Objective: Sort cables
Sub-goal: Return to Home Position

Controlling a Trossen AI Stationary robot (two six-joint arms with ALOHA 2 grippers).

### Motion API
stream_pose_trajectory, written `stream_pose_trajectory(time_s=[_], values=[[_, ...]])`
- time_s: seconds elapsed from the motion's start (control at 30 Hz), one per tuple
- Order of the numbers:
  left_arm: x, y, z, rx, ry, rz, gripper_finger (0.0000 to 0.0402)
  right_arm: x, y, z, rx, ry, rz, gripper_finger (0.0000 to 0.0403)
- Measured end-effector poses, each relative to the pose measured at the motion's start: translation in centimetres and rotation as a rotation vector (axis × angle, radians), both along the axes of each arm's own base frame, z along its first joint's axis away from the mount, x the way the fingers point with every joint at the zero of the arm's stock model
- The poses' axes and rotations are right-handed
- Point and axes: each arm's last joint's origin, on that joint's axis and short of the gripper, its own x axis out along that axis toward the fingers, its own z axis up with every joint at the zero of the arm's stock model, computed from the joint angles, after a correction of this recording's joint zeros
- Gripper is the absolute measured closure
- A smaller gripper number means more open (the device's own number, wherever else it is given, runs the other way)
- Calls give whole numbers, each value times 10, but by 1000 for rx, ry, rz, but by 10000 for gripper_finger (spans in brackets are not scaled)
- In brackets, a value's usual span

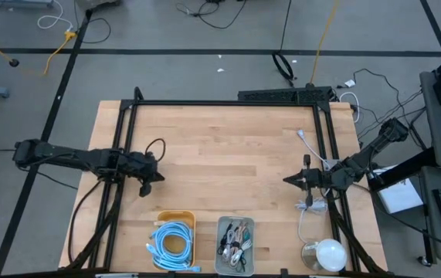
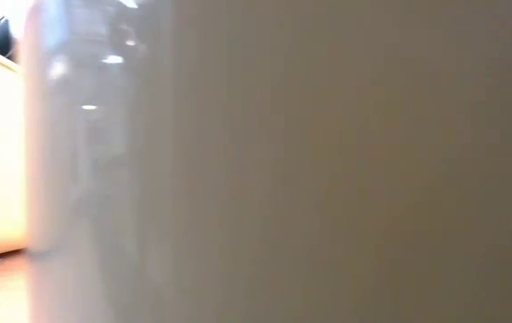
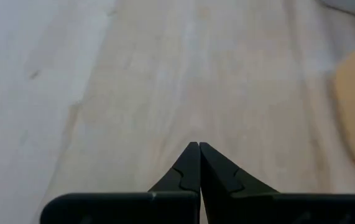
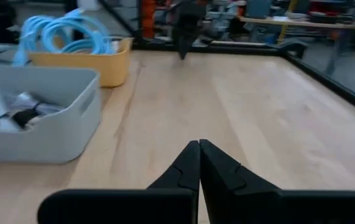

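The light-blue cable loops (image 1: 172,241) lie piled in a yellow bin (image 1: 190,218) at the table's near edge; the right wrist view shows them too (image 4: 71,34). Thinner dark, beige and grey bundles (image 1: 235,238) fill a grey bin (image 1: 220,226) beside it, also visible in the right wrist view (image 4: 15,112). My left gripper (image 1: 144,188) is shut and hovers over bare wood at the table's left, pointing down (image 3: 199,146). My right gripper (image 1: 286,181) is shut at the table's right, its fingertips (image 4: 199,144) level over the wood and pointing left.
A white cord (image 1: 307,220) joined to a round white object (image 1: 329,253) lies at the table's near right corner. A black frame (image 1: 228,103) rims the table. The low view is blocked by a pale grey surface (image 2: 327,161). Bare wood lies between the arms.
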Motion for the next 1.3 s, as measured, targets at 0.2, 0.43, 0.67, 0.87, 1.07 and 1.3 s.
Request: stream_pose_trajectory(time_s=[0.2, 0.43, 0.67, 0.87, 1.07, 1.3], values=[[-3, 2, -6, 35, 47, 150, 398, 0, -1, 0, 7, -1, -28, 403], [-2, 2, -6, 17, 45, 192, 396, 0, -1, 0, -13, -3, -22, 403], [1, 2, -2, 10, -1, 192, 393, 0, -1, 0, -13, -2, -22, 403], [3, 2, 0, 6, -31, 192, 370, 0, -1, 0, -13, -3, -21, 403], [4, 2, 1, 5, -45, 191, 360, 0, -1, 0, -13, -3, -21, 403], [4, 2, 1, 4, -45, 191, 360, 0, -1, 0, -13, -3, -21, 403]])
